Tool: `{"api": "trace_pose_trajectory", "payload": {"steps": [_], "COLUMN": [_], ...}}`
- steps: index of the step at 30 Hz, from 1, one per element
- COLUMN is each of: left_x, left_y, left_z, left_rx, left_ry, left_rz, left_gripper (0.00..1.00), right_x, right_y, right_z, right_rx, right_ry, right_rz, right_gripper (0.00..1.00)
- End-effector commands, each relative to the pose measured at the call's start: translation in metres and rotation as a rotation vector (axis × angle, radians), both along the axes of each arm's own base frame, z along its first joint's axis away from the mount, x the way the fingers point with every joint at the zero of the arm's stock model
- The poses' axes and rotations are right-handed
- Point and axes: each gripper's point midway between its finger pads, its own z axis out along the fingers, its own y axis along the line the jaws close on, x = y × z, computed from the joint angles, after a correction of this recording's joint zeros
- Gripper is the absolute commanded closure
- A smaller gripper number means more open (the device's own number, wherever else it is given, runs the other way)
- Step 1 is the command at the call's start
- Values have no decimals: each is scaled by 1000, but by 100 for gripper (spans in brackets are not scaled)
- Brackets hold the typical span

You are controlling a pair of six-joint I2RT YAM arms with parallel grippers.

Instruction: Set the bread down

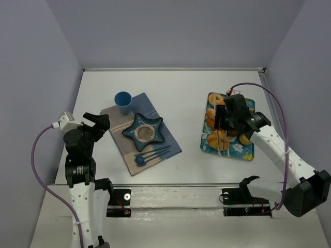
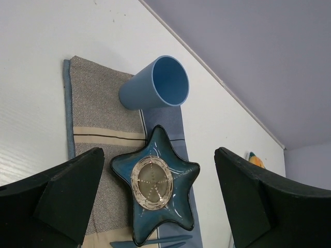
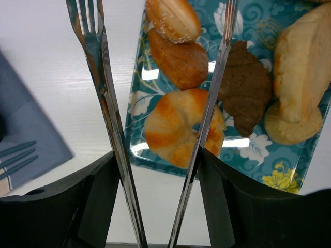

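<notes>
Right jaws [image 3: 158, 165] grip the metal tongs [image 3: 111, 119]. The bread [image 3: 178, 62] lies just ahead, between the tong tips. Left jaws [image 2: 159, 165] gape, empty.

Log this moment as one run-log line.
right gripper: holds metal tongs, tips apart over teal floral pastry tray | small oval golden-brown bread roll: on tray | blue star-shaped dish: empty | left gripper: open

A blue cup [image 2: 155, 84] stands on a striped placemat [image 2: 95, 116] beside a blue star-shaped dish [image 2: 154, 187].
</notes>
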Motion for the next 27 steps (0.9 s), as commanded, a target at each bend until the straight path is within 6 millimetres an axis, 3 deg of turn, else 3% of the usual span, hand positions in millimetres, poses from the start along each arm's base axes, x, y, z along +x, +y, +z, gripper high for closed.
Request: {"api": "trace_pose_trajectory", "payload": {"steps": [1, 2, 7, 12, 20, 27], "left_x": [14, 18, 29, 40, 40, 39], "left_y": [0, 0, -1, -3, 1, 4], "left_z": [5, 4, 1, -4, -3, -5], "left_rx": [-5, -10, -25, -30, -23, -20], "left_ry": [-42, -41, -31, -29, -42, -41], "left_rz": [-8, -9, -25, -44, -26, -5], "left_gripper": [1, 1, 1, 1, 1, 1], "right_x": [24, 28, 31, 34, 39, 38], "right_y": [-26, -28, 2, -2, -12, 2], "right_z": [7, 4, -20, -39, -71, -74], "right_rx": [-4, 2, 59, 26, 20, 95], "right_ry": [26, 36, 119, 177, 284, 274], "right_rz": [-10, -10, 199, 210, 176, 205], "right_gripper": [35, 35, 35, 34, 34, 33]}}
